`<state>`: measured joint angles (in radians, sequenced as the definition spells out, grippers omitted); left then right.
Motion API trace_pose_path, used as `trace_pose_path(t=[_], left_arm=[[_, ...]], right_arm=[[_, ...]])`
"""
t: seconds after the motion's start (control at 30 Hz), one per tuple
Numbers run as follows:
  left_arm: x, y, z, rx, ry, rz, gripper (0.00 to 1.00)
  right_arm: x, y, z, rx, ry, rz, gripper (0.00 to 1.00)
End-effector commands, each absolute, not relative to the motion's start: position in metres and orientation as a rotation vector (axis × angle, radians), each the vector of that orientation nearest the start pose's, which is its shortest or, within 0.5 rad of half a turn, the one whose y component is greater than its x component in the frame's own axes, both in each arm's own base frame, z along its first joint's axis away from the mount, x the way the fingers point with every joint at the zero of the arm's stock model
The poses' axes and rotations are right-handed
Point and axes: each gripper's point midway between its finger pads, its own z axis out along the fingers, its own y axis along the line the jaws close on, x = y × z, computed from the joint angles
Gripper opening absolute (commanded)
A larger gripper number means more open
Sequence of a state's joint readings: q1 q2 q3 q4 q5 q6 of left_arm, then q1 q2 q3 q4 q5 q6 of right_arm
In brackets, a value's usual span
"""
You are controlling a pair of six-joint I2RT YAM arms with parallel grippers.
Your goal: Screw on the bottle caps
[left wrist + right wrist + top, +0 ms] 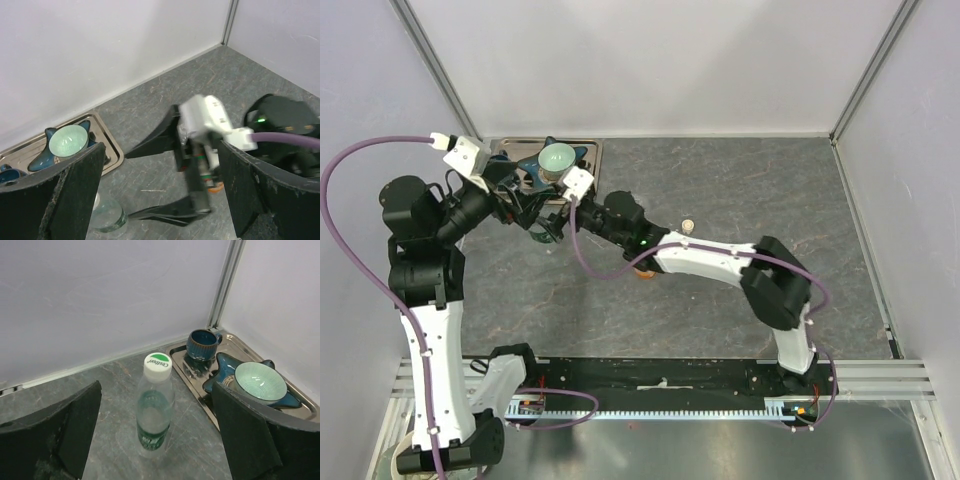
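Both grippers are spread as wide as they go, and neither has hold of anything. I have them crowded together at the far left of the counter [770,190], just in front of the tray [592,148], because that is where the bottle stands. The right gripper [156,387] is lined up with the bottle [155,415] straight ahead. Its fingers sit out to either side and touch nothing, which I read as the approach to a grasp on the body or the cap. The left gripper [161,147] faces the right one from the opposite side. I judge that this lets one arm steady the bottle while the other turns.

The bottle is upright on the counter, clear with a greenish tint, with a dark green label low on its body. Its cap [157,365] is white with a green mark on top and sits level on the neck. I cannot tell whether it is threaded down or only resting there. Behind it to the right, the tray carries a dark blue cup [201,344] and a pale green bowl [260,382] set in a blue star-shaped dish [225,367], none of it part of the job.

From overhead, a loose cap [688,226], small and cream, lies on bare counter just beyond the right forearm, well apart from the bottle. A bit of orange shows under that forearm, probably the orange bottle [645,272], mostly hidden. I cannot find a third bottle.
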<state>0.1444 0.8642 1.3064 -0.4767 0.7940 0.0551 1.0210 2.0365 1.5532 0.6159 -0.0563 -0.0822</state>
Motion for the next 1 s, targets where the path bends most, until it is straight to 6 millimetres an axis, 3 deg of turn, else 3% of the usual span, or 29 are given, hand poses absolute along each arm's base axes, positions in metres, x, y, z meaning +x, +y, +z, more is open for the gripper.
trace_pose_path(t=[0.0, 0.07, 0.1, 0.17, 0.23, 0.27, 0.3, 0.33, 0.37, 0.4, 0.47, 0.5, 0.53, 0.57, 0.6, 0.63, 0.67, 0.7, 0.73, 0.77, 0.8, 0.83, 0.87, 0.9, 0.93, 0.97], left_arm=[[0.25, -0.101, 0.447, 0.593, 1.479, -0.57, 1.0], [0.252, -0.107, 0.447, 0.598, 1.496, -0.639, 1.0], [0.251, -0.112, 0.447, 0.614, 1.493, -0.661, 1.0], [0.249, -0.125, 0.45, 0.665, 1.478, -0.684, 1.0], [0.25, -0.137, 0.447, 0.701, 1.49, -0.673, 1.0], [0.245, -0.16, 0.45, 0.788, 1.463, -0.695, 1.0], [0.25, -0.165, 0.441, 0.782, 1.512, -0.664, 1.0], [0.25, -0.177, 0.438, 0.819, 1.523, -0.663, 1.0], [0.236, -0.203, 0.442, 0.921, 1.482, -0.687, 1.0], [0.25, -0.215, 0.426, 0.935, 1.543, -0.669, 1.0], [0.241, -0.246, 0.416, 1.053, 1.549, -0.694, 1.0], [0.251, -0.259, 0.4, 1.09, 1.595, -0.656, 1.0], [0.249, -0.268, 0.383, 1.154, 1.637, -0.629, 1.0], [0.237, -0.287, 0.388, 1.263, 1.569, -0.604, 1.0], [0.239, -0.293, 0.382, 1.297, 1.595, -0.562, 1.0], [0.249, -0.313, 0.356, 1.361, 1.66, -0.564, 0.99], [0.245, -0.321, 0.367, 1.383, 1.65, -0.583, 1.0], [0.249, -0.332, 0.361, 1.405, 1.665, -0.595, 1.0], [0.257, -0.347, 0.343, 1.441, 1.692, -0.599, 0.99], [0.26, -0.358, 0.339, 1.469, 1.671, -0.592, 1.0], [0.265, -0.365, 0.33, 1.484, 1.677, -0.576, 1.0], [0.27, -0.38, 0.304, 1.533, 1.701, -0.559, 0.99], [0.279, -0.386, 0.293, 1.535, 1.705, -0.513, 0.99], [0.282, -0.392, 0.281, 1.55, 1.716, -0.486, 0.96], [0.285, -0.403, 0.255, 1.591, 1.748, -0.458, 0.95], [0.288, -0.407, 0.247, 1.595, 1.758, -0.44, 0.94]], right_arm=[[0.293, 0.487, 0.381, -0.743, 1.096, 0.814, 0.98], [0.286, 0.46, 0.385, -0.738, 1.125, 0.767, 0.98], [0.271, 0.436, 0.421, -0.709, 1.077, 0.769, 0.98], [0.274, 0.408, 0.434, -0.672, 1.142, 0.689, 0.98], [0.267, 0.375, 0.475, -0.618, 1.12, 0.666, 0.98], [0.267, 0.366, 0.473, -0.625, 1.164, 0.645, 0.98], [0.268, 0.341, 0.497, -0.564, 1.151, 0.624, 0.98], [0.27, 0.328, 0.503, -0.536, 1.166, 0.605, 0.98], [0.271, 0.316, 0.501, -0.535, 1.198, 0.575, 0.98], [0.273, 0.29, 0.517, -0.47, 1.193, 0.532, 0.98], [0.272, 0.261, 0.524, -0.405, 1.209, 0.48, 0.98], [0.266, 0.237, 0.538, -0.351, 1.189, 0.463, 0.98], [0.266, 0.219, 0.544, -0.29, 1.193, 0.435, 0.98], [0.263, 0.205, 0.545, -0.261, 1.21, 0.417, 0.98], [0.253, 0.185, 0.557, -0.223, 1.189, 0.415, 0.98], [0.247, 0.168, 0.566, -0.182, 1.182, 0.395, 0.98], [0.244, 0.157, 0.566, -0.158, 1.197, 0.372, 0.98], [0.236, 0.138, 0.573, -0.111, 1.184, 0.356, 0.91], [0.235, 0.125, 0.572, -0.065, 1.197, 0.323, 0.89], [0.234, 0.1, 0.569, 0.028, 1.216, 0.262, 0.88], [0.234, 0.09, 0.564, 0.068, 1.233, 0.228, 0.85], [0.234, 0.081, 0.56, 0.099, 1.248, 0.203, 0.84], [0.233, 0.069, 0.555, 0.153, 1.265, 0.168, 0.77], [0.233, 0.065, 0.552, 0.176, 1.276, 0.154, 0.75], [0.233, 0.061, 0.55, 0.195, 1.289, 0.143, 0.74], [0.233, 0.055, 0.546, 0.231, 1.303, 0.118, 0.73]])
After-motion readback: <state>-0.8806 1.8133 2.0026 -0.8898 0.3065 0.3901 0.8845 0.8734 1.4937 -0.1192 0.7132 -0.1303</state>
